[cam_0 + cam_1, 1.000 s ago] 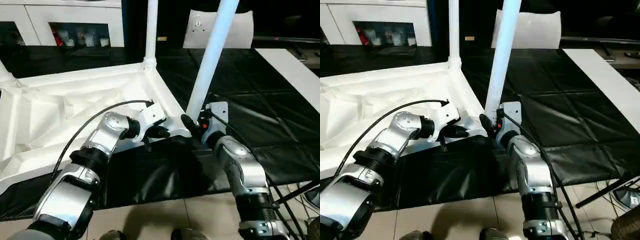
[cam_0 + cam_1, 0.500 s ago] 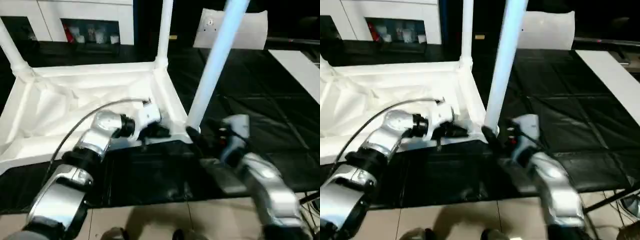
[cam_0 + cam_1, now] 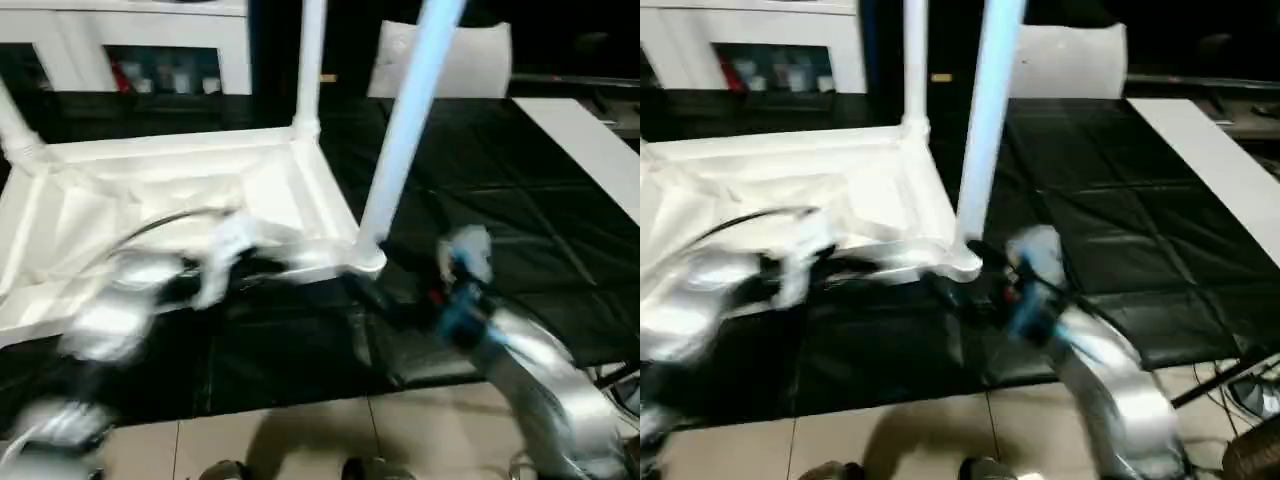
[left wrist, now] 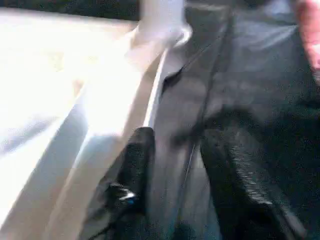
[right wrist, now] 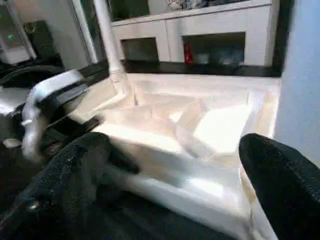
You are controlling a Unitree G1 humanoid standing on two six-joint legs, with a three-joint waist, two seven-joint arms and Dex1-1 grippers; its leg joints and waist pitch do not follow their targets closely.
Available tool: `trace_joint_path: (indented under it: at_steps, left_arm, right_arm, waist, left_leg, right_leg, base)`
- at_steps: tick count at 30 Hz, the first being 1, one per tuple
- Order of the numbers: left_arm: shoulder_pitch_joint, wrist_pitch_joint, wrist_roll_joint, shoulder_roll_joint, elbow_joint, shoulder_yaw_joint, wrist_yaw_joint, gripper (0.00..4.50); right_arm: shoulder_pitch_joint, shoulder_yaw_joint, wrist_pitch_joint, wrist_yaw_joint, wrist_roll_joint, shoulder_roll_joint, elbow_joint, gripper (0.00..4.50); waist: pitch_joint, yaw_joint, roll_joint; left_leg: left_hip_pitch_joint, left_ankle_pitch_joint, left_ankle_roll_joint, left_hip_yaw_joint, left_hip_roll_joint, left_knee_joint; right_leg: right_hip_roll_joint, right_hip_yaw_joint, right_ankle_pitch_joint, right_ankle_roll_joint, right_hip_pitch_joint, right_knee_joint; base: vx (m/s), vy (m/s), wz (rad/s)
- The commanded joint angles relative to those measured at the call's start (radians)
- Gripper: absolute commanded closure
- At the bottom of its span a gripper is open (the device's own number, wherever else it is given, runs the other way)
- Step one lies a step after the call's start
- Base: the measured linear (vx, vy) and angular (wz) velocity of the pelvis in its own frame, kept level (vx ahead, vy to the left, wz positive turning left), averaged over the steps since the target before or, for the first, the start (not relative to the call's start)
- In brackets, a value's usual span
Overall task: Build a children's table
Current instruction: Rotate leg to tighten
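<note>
The children's table lies upside down on the black mat: its white tabletop [image 3: 180, 190] shows its ribbed underside. White legs stand upright in three sockets: the near right corner [image 3: 402, 130], the far right corner [image 3: 307, 60] and the far left [image 3: 12, 130]. My left gripper [image 3: 262, 268] is at the tabletop's near rim, blurred. In the left wrist view it [image 4: 180, 145] is open, with the rim beside one finger [image 4: 135, 170] and only mat in the gap. My right gripper [image 3: 375, 290] is just in front of the near right leg, open wide [image 5: 175, 145] and holding nothing.
A black mat [image 3: 520, 210] covers the work table around the tabletop. A flat white board [image 3: 585, 140] lies at the right. A white cabinet [image 3: 130, 45] with glass doors stands at the back, a white sheet [image 3: 450, 60] beside it. Tiled floor [image 3: 300, 440] runs along the front.
Both grippers have opened. The right one has let go of the near right leg and drawn back from it. The left arm is moving back along the rim. The camera has shifted.
</note>
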Motion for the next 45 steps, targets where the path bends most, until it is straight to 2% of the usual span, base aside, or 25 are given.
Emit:
trace_joint_path:
  at_steps: [1,2,3,4,5,6,7,8,10,11,12,14,16,19,22,23,24,29,30,32,33,36,40,44,45]
  left_arm:
    - [0.068,0.086,-0.004,0.039,-0.134,0.04,0.022,2.41]
    - [0.114,0.125,-0.001,0.061,-0.189,0.059,0.034,2.28]
    - [0.142,0.148,0.004,0.071,-0.222,0.066,0.04,2.28]
    - [0.16,0.169,0.002,0.08,-0.248,0.067,0.048,2.21]
    - [0.184,0.208,0.0,0.084,-0.28,0.073,0.063,2.21]
    - [0.212,0.249,-0.005,0.095,-0.321,0.074,0.083,2.05]
    - [0.246,0.298,-0.004,0.105,-0.363,0.076,0.104,1.94]
    - [0.274,0.334,0.001,0.111,-0.397,0.078,0.122,1.86]
    - [0.308,0.378,0.028,0.109,-0.436,0.085,0.163,1.73]
    - [0.314,0.387,0.032,0.108,-0.445,0.086,0.173,1.61]
    - [0.323,0.397,0.042,0.105,-0.456,0.088,0.193,1.5]
    - [0.335,0.408,0.059,0.097,-0.471,0.09,0.234,1.43]
    - [0.344,0.393,0.089,0.077,-0.467,0.093,0.309,1.38]
    - [0.338,0.394,0.107,0.055,-0.464,0.097,0.384,1.31]
    - [0.331,0.387,0.121,0.044,-0.456,0.098,0.42,1.31]
    - [0.321,0.377,0.132,0.036,-0.444,0.099,0.447,1.31]
    - [0.321,0.377,0.132,0.036,-0.444,0.099,0.447,1.31]
    - [0.288,0.347,0.144,0.019,-0.396,0.094,0.505,1.31]
    - [0.284,0.344,0.145,0.018,-0.391,0.091,0.517,1.31]
    - [0.28,0.333,0.15,0.017,-0.384,0.09,0.527,1.31]
    - [0.274,0.32,0.156,0.014,-0.374,0.089,0.538,1.31]
    - [0.262,0.278,0.168,0.008,-0.347,0.087,0.567,1.31]
    - [0.269,0.246,0.156,-0.025,-0.347,0.103,0.603,1.31]
    - [0.314,0.214,0.1,-0.107,-0.391,0.153,0.661,1.31]
    - [0.368,0.172,0.069,-0.17,-0.439,0.188,0.702,1.31]
  right_arm:
    - [-0.055,-0.003,-0.019,-0.071,-0.041,0.037,0.068,0.0]
    - [-0.087,0.003,-0.026,-0.101,-0.054,0.056,0.101,0.0]
    - [-0.103,0.009,-0.028,-0.109,-0.056,0.066,0.116,0.0]
    - [-0.11,0.014,-0.026,-0.113,-0.053,0.069,0.12,0.0]
    - [-0.13,0.02,-0.035,-0.126,-0.064,0.077,0.141,0.0]
    - [-0.151,0.024,-0.039,-0.139,-0.073,0.09,0.162,0.0]
    - [-0.181,0.028,-0.047,-0.159,-0.089,0.106,0.199,0.0]
    - [-0.208,0.032,-0.052,-0.178,-0.103,0.12,0.233,0.0]
    - [-0.248,0.039,-0.066,-0.215,-0.13,0.14,0.29,0.0]
    - [-0.255,0.04,-0.071,-0.222,-0.136,0.144,0.301,0.0]
    - [-0.266,0.04,-0.083,-0.24,-0.151,0.151,0.322,0.0]
    - [-0.284,0.036,-0.109,-0.282,-0.173,0.163,0.361,0.0]
    - [-0.316,0.02,-0.154,-0.362,-0.212,0.175,0.429,0.0]
    - [-0.347,-0.003,-0.203,-0.442,-0.255,0.181,0.492,0.0]
    - [-0.366,-0.023,-0.233,-0.494,-0.279,0.178,0.534,0.0]
    - [-0.382,-0.049,-0.254,-0.537,-0.29,0.17,0.565,0.0]
    - [-0.382,-0.049,-0.254,-0.537,-0.29,0.17,0.565,0.0]
    - [-0.449,-0.119,-0.327,-0.607,-0.297,0.104,0.679,0.0]
    - [-0.463,-0.131,-0.341,-0.613,-0.297,0.089,0.7,0.0]
    - [-0.475,-0.144,-0.351,-0.612,-0.294,0.071,0.718,0.0]
    - [-0.489,-0.159,-0.361,-0.612,-0.291,0.049,0.74,0.0]
    - [-0.521,-0.187,-0.395,-0.628,-0.294,0.002,0.799,0.0]
    - [-0.536,-0.202,-0.421,-0.625,-0.289,-0.033,0.838,0.0]
    - [-0.521,-0.194,-0.452,-0.57,-0.279,-0.044,0.843,0.0]
    - [-0.475,-0.166,-0.428,-0.444,-0.232,-0.041,0.771,0.0]
  waist:
    - [-0.064,-0.004,0.023]
    - [-0.064,-0.012,0.02]
    - [-0.064,-0.013,0.024]
    - [-0.063,-0.017,0.024]
    - [-0.064,-0.012,0.03]
    - [-0.063,-0.014,0.029]
    - [-0.065,-0.015,0.029]
    - [-0.065,-0.018,0.032]
    - [-0.063,-0.018,0.033]
    - [-0.061,-0.021,0.033]
    - [-0.061,-0.018,0.033]
    - [-0.061,-0.016,0.033]
    - [-0.061,-0.02,0.034]
    - [-0.062,-0.021,0.037]
    - [-0.063,-0.021,0.035]
    - [-0.064,-0.023,0.033]
    - [-0.065,-0.022,0.035]
    - [-0.068,-0.015,0.034]
    - [-0.07,-0.012,0.032]
    - [-0.072,-0.009,0.033]
    - [-0.075,-0.006,0.031]
    - [-0.077,0.001,0.03]
    - [-0.079,0.0,0.03]
    - [-0.079,-0.009,0.025]
    - [-0.082,-0.015,0.027]
  left_leg:
    - [0.042,-0.375,-0.057,-0.033,0.06,-0.081]
    - [0.024,-0.36,-0.063,-0.038,0.058,-0.089]
    - [0.035,-0.366,-0.068,-0.035,0.057,-0.087]
    - [0.036,-0.373,-0.068,-0.033,0.055,-0.085]
    - [0.038,-0.373,-0.067,-0.033,0.055,-0.084]
    - [0.038,-0.375,-0.068,-0.032,0.054,-0.084]
    - [0.036,-0.373,-0.07,-0.033,0.054,-0.083]
    - [0.034,-0.377,-0.074,-0.034,0.053,-0.085]
    - [0.039,-0.398,-0.08,-0.033,0.051,-0.082]
    - [0.037,-0.404,-0.083,-0.034,0.052,-0.083]
    - [0.041,-0.424,-0.085,-0.033,0.049,-0.081]
    - [0.042,-0.434,-0.086,-0.035,0.049,-0.079]
    - [0.04,-0.458,-0.099,-0.039,0.048,-0.079]
    - [0.047,-0.499,-0.108,-0.042,0.045,-0.076]
    - [0.046,-0.518,-0.103,-0.044,0.041,-0.074]
    - [0.045,-0.516,-0.102,-0.044,0.042,-0.073]
    - [0.047,-0.514,-0.101,-0.044,0.041,-0.072]
    - [0.049,-0.504,-0.092,-0.039,0.038,-0.065]
    - [0.045,-0.487,-0.088,-0.039,0.038,-0.065]
    - [0.044,-0.47,-0.086,-0.038,0.039,-0.064]
    - [0.039,-0.44,-0.081,-0.038,0.039,-0.064]
    - [0.036,-0.395,-0.072,-0.033,0.038,-0.06]
    - [0.028,-0.364,-0.069,-0.033,0.038,-0.058]
    - [0.019,-0.346,-0.051,-0.031,0.037,-0.054]
    - [0.014,-0.33,-0.032,-0.032,0.038,-0.052]
  right_leg:
    - [-0.047,0.045,-0.376,-0.159,0.014,-0.066]
    - [-0.047,0.042,-0.365,-0.159,0.026,-0.059]
    - [-0.043,0.044,-0.363,-0.157,0.017,-0.061]
    - [-0.041,0.046,-0.354,-0.158,0.018,-0.061]
    - [-0.041,0.047,-0.349,-0.156,0.018,-0.062]
    - [-0.038,0.048,-0.334,-0.158,0.015,-0.062]
    - [-0.04,0.048,-0.327,-0.161,0.018,-0.058]
    - [-0.038,0.047,-0.332,-0.16,0.019,-0.057]
    - [-0.038,0.05,-0.365,-0.148,0.014,-0.062]
    - [-0.038,0.05,-0.372,-0.146,0.014,-0.063]
    - [-0.036,0.05,-0.403,-0.132,0.01,-0.068]
    - [-0.037,0.052,-0.421,-0.117,0.008,-0.07]
    - [-0.033,0.048,-0.44,-0.106,0.006,-0.069]
    - [-0.029,0.047,-0.452,-0.091,0.0,-0.073]
    - [-0.027,0.046,-0.468,-0.076,0.0,-0.076]
    - [-0.027,0.046,-0.465,-0.075,0.0,-0.075]
    - [-0.026,0.046,-0.457,-0.076,-0.001,-0.074]
    - [-0.024,0.046,-0.435,-0.077,-0.003,-0.074]
    - [-0.024,0.045,-0.422,-0.077,0.002,-0.072]
    - [-0.025,0.046,-0.403,-0.078,0.004,-0.069]
    - [-0.025,0.046,-0.372,-0.084,0.01,-0.063]
    - [-0.024,0.047,-0.321,-0.098,0.012,-0.058]
    - [-0.024,0.044,-0.285,-0.108,0.022,-0.052]
    - [-0.026,0.044,-0.261,-0.124,0.03,-0.052]
    - [-0.027,0.044,-0.241,-0.137,0.034,-0.05]
  base:
    - [0.0,0.0,0.0]
    - [0.0,0.0,0.0]
    - [0.0,0.0,0.0]
    - [0.0,0.0,0.0]
    - [0.0,0.0,0.0]
    - [0.0,0.0,0.0]
    - [0.0,0.0,0.0]
    - [0.0,0.0,0.0]
    - [0.0,0.0,0.0]
    - [0.0,0.0,0.0]
    - [0.0,0.0,0.0]
    - [0.0,0.0,0.0]
    - [0.0,0.0,0.0]
    - [0.0,0.0,0.0]
    - [0.0,0.0,0.0]
    - [0.0,0.0,0.0]
    - [0.0,0.0,0.0]
    - [0.0,0.0,0.0]
    - [0.0,0.0,0.0]
    - [0.0,0.0,0.0]
    - [0.0,0.0,0.0]
    - [0.0,0.0,0.0]
    - [0.0,0.0,0.0]
    - [0.0,0.0,0.0]
    - [0.0,0.0,0.0]
